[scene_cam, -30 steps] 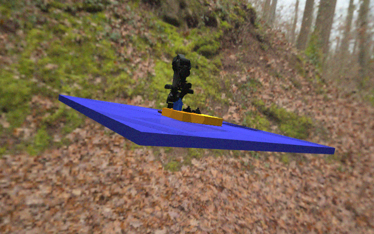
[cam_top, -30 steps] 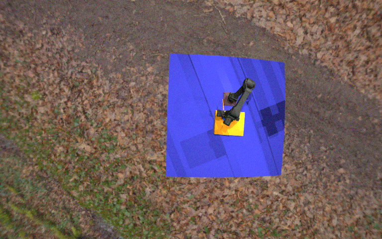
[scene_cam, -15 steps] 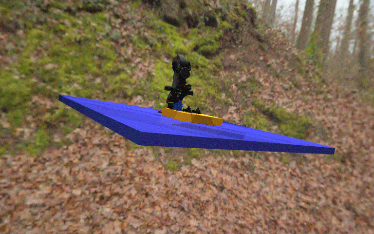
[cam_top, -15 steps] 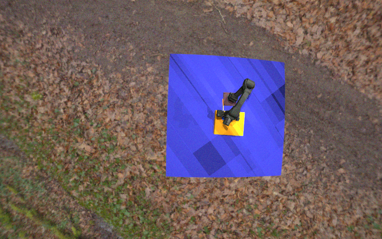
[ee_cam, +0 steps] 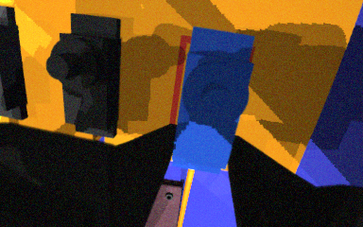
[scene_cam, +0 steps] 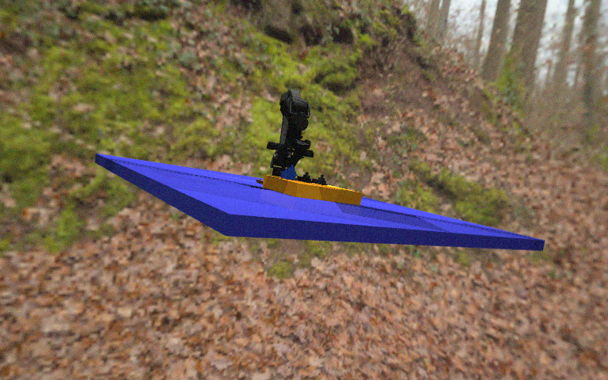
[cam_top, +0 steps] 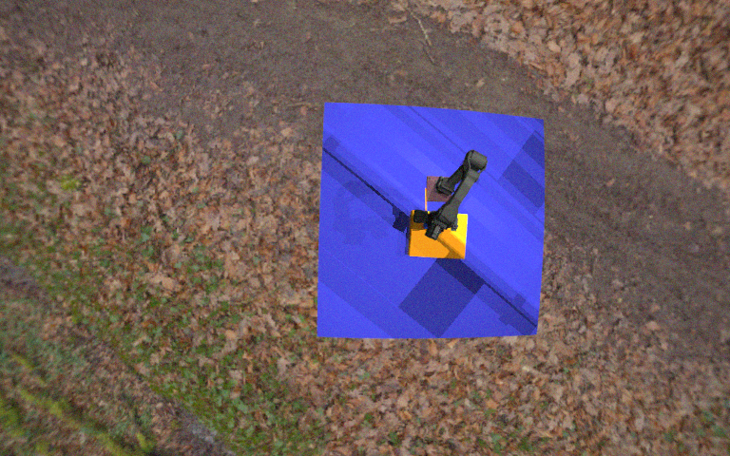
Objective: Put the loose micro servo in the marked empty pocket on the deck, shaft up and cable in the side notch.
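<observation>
Pinching one blue servo (ee_cam: 213, 101) over the orange deck (ee_cam: 293, 28), the pincer (ee_cam: 202, 156) faces two dark seated servos (ee_cam: 92, 73).

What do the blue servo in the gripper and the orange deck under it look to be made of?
Blue micro servo: looks like matte moulded plastic, uniform blue, flat faces, no glints. Orange deck: probably painted or plastic plate, a flat even colour that takes soft shadows without reflections; metal cannot be ruled out. The gripper is shut on the servo.

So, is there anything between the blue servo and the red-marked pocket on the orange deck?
Nothing visible. The gripper holds the blue servo over the red-marked pocket; the dark servos sit left of it.
</observation>
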Robot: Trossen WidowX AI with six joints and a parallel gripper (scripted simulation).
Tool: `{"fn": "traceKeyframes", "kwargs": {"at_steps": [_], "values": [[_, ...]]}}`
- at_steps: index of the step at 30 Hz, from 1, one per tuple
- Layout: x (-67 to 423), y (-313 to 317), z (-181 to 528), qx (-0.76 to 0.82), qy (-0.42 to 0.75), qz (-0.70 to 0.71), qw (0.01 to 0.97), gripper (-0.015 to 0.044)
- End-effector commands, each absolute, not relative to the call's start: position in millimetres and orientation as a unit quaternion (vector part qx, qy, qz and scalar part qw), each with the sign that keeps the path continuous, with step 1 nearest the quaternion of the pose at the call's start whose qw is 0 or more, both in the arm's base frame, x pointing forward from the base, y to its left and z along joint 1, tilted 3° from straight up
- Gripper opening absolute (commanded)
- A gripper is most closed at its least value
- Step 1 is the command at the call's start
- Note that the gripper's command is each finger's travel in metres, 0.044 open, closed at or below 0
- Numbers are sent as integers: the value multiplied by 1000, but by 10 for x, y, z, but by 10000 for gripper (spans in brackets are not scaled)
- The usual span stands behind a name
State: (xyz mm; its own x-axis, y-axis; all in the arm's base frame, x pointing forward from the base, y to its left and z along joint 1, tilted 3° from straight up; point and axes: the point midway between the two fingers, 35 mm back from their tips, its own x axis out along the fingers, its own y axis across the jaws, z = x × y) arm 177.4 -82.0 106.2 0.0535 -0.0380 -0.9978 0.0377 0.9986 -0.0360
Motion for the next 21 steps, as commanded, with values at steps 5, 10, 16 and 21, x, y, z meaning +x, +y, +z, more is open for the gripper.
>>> {"fn": "traceKeyframes", "kwargs": {"at_steps": [5, 10, 16, 21], "values": [[1777, -819, 996, 0, 687, -25, 726, 0], [1779, -820, 962, 0, 687, -25, 726, 0], [1781, -822, 922, 0, 687, -25, 726, 0], [1783, -823, 888, 0, 687, -25, 726, 0]]}}
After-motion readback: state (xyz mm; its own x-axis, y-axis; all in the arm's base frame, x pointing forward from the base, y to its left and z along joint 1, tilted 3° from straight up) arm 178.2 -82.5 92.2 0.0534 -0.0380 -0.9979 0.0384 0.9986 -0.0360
